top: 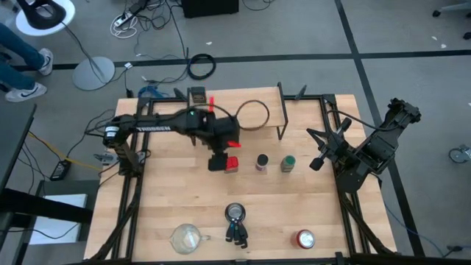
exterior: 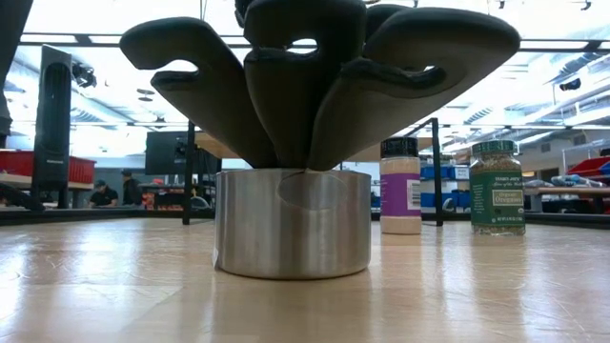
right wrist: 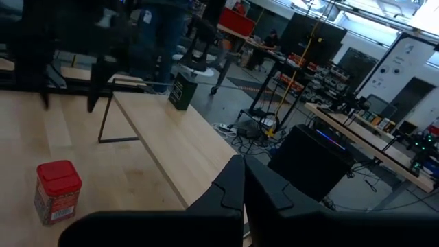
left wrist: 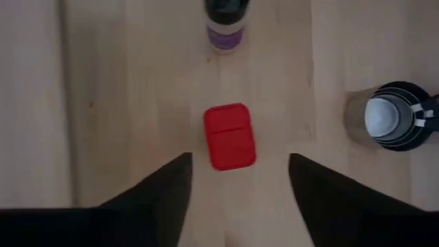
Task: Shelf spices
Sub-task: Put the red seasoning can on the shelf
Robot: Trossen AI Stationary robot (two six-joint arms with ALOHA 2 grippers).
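Below left hand (left wrist: 236, 199) fingers, red tin (left wrist: 229, 136)

The big grey floor (top: 309, 29) has dark lines across it and black cables (top: 200, 66) lying about. A round grey lamp base (top: 93, 73) stands there. Long bright ceiling lights (exterior: 86, 19) shine above far desks (right wrist: 357, 116).

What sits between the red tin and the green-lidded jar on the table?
The purple-labelled jar stands between the red tin and the green-lidded jar, all three roughly in a row with bare wood between them; the high view shows it.
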